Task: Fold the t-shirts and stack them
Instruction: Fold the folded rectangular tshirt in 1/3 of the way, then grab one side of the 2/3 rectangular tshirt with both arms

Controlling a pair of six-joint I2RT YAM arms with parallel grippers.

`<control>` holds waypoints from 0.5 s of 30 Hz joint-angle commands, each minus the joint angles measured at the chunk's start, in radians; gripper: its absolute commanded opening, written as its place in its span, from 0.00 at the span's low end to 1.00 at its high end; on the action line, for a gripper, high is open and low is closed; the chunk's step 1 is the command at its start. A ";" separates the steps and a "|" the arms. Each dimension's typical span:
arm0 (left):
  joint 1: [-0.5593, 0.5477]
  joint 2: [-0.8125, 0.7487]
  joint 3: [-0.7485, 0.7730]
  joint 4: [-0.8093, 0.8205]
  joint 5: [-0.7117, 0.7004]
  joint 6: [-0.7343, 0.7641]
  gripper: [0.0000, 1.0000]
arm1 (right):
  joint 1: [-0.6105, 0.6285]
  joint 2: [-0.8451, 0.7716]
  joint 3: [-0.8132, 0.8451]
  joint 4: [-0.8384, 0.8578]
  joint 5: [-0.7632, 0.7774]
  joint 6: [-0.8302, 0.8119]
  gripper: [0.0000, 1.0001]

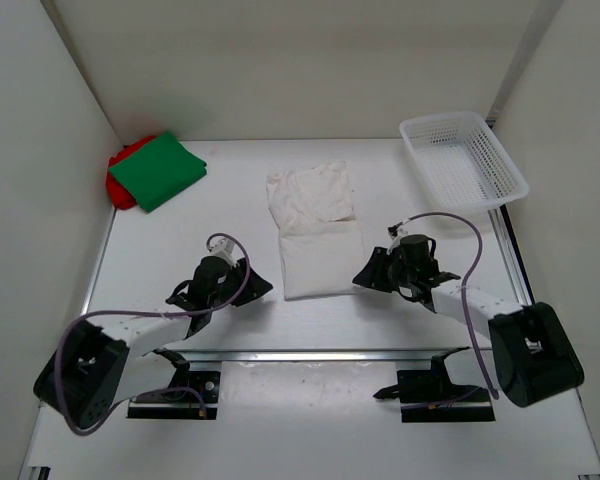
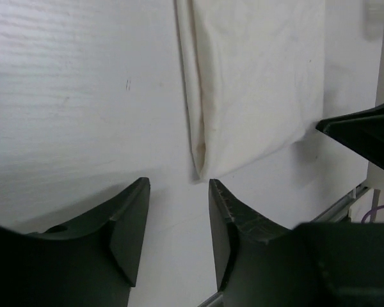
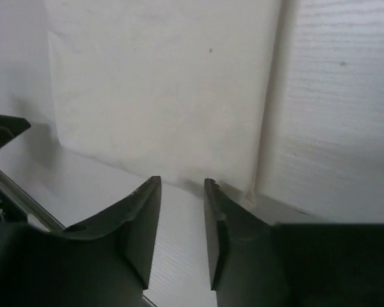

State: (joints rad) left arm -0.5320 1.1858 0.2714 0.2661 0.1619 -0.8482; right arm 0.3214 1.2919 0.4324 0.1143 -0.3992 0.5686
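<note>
While the white t-shirt (image 1: 315, 230) lies lengthwise in the middle of the table (image 1: 170, 235), its far half is rumpled and wider and its near half is folded into a narrower flat rectangle whose near edge points toward the arms. From the left wrist view the same shirt (image 2: 256, 83) shows a doubled fold along its left edge, ending in a corner just beyond the fingertips; from the right wrist view it (image 3: 160, 83) lies smooth and flat, its right edge running straight down to a corner near the fingers. At the far left corner of the table the green t-shirt (image 1: 162, 170) sits folded on top of the red t-shirt (image 1: 120, 180), of which only a rim shows, both well apart from the white one. The left gripper (image 1: 255, 285) (image 2: 179, 185) is low beside the shirt's near left corner, jaws parted with only bare table between them. The right gripper (image 1: 365, 275) (image 3: 181, 183) is beside the near right corner, jaws also parted by a narrower gap, holding nothing. A white mesh basket (image 1: 463, 160) stands at the far right corner.
</note>
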 commanded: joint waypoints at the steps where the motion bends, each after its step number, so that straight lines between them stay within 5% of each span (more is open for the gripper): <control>1: 0.012 -0.110 0.005 -0.132 -0.088 0.064 0.53 | 0.001 -0.123 -0.023 -0.033 0.058 -0.013 0.33; 6: -0.037 -0.014 0.009 -0.097 -0.065 0.052 0.62 | -0.054 -0.206 -0.095 -0.070 0.112 -0.007 0.48; 15: -0.141 0.265 0.135 -0.008 -0.096 0.012 0.61 | -0.099 -0.037 -0.119 0.031 0.031 -0.009 0.49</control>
State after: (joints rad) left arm -0.6533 1.3914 0.3954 0.2962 0.0963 -0.8295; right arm 0.2390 1.1889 0.3241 0.1265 -0.3492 0.5716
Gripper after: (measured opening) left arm 0.616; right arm 0.497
